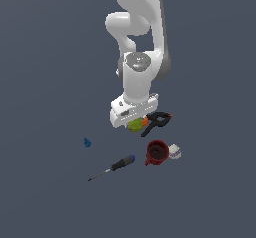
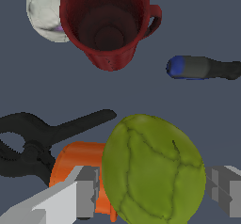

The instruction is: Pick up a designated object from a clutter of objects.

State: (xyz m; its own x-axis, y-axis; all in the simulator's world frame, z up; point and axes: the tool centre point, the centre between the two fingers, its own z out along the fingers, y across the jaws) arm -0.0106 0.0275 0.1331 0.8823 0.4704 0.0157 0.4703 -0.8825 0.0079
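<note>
The yellow-green lumpy object [image 2: 153, 171] lies on the floor against the orange cup [image 2: 77, 164]. In the exterior view the lump [image 1: 134, 125] shows just under the hand. My gripper [image 2: 153, 192] is down around it, with one finger [image 2: 87, 190] between lump and cup and the other finger [image 2: 226, 190] on the far side. A thin gap shows at each side, so the jaws stand open around the lump. The gripper [image 1: 133, 124] is low over the clutter, and its fingertips are hidden in the exterior view.
A black clamp [image 2: 37, 140] lies beside the cup; it also shows in the exterior view [image 1: 156, 122]. Beyond are a red mug [image 1: 156, 153], a white-purple piece [image 1: 174, 152], a blue-handled screwdriver [image 1: 117, 165] and a tiny blue piece [image 1: 87, 142].
</note>
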